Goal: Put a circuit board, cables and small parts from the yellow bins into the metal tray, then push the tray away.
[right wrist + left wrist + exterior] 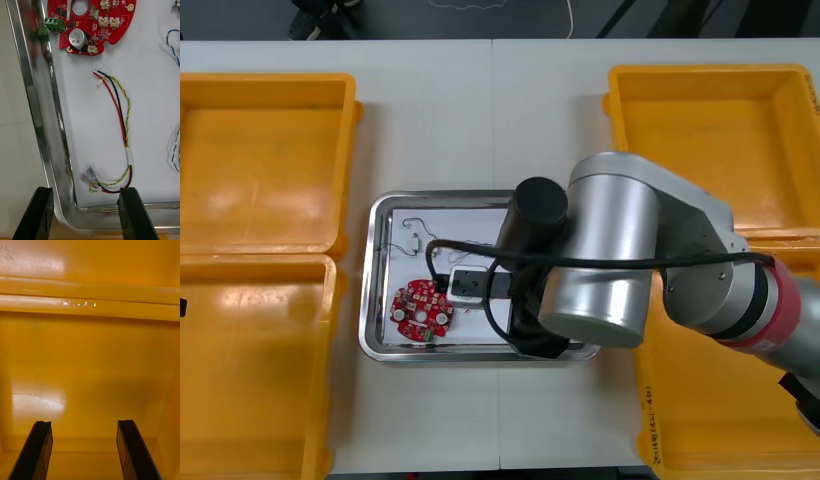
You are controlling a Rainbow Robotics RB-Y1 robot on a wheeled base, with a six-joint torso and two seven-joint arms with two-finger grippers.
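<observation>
Here, the right gripper (84, 191) hangs low over a corner of the shiny, white-lined rectangular metal tray (37, 123), its black fingers spread wide and holding nothing. One finger stands outside the rim, above the light table (15, 150). The other stands inside, right over the connector end of the thin red, yellow and black cable (120, 112), but is still a little way above it.

The cable lies flat on the white floor, so I judge this delivery done and the step in hand to be getting clear. It is best done by rising straight up with the fingers kept wide, so that the inner finger does not hook the looped wires and drag them over the wall. Any sideways travel should wait until both tips are above the rim.

Beyond the fingers, the cable runs toward the round red circuit board (112, 30), which lies well apart from the gripper against the same side wall. A twisted blue and white cable (173, 157) lies off to the inner finger's side.

The left gripper (84, 423) waits, equally wide and empty, inside a yellow plastic bin (90, 352) whose floor looks bare.
</observation>
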